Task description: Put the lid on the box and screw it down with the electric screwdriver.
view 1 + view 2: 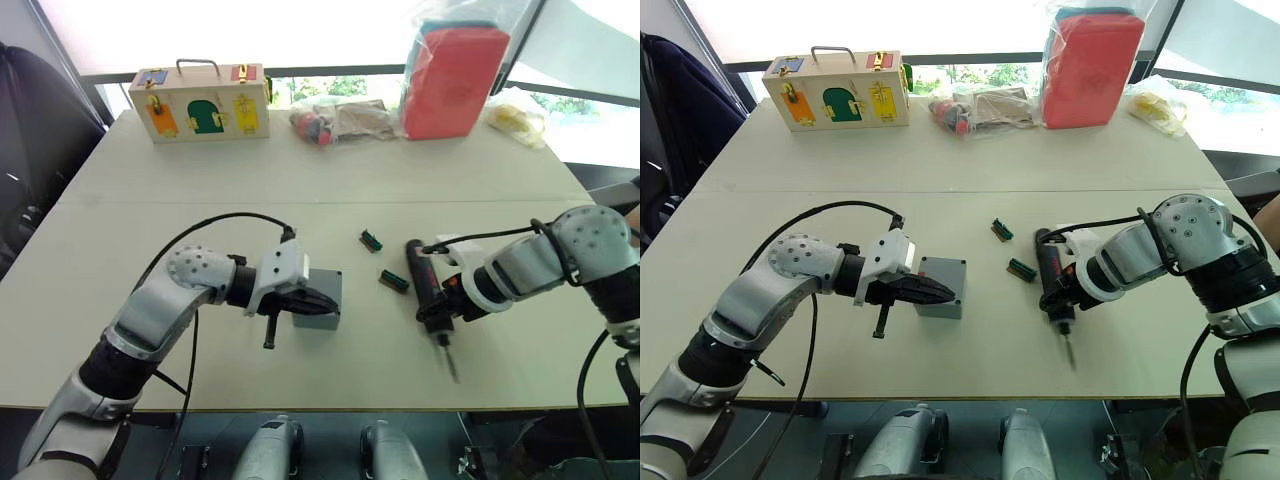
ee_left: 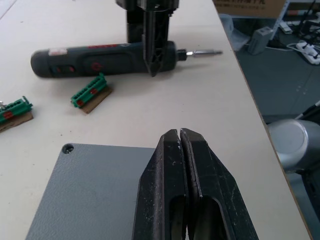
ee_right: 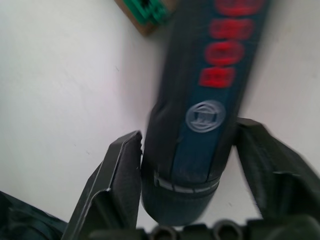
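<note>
The grey box [image 1: 330,280] stands on the table near the front, left of centre. Its top is a flat grey face with a corner screw hole, which looks like the lid [image 2: 95,190] seated on it. My left gripper [image 1: 325,303] is shut and empty, its tips lying just over that top face. To the right, the black and red electric screwdriver [image 1: 418,268] lies on the table with its bit pointing toward the front edge. My right gripper [image 1: 440,310] is closing around the screwdriver's front part, one finger [image 3: 122,170] on each side of the body.
Two small green bit strips [image 1: 372,239] [image 1: 394,281] lie between the box and the screwdriver. At the back stand a wooden latch box [image 1: 200,100], a clear bag of small items [image 1: 335,118], a red pack in plastic [image 1: 455,75] and a yellow bag [image 1: 515,115].
</note>
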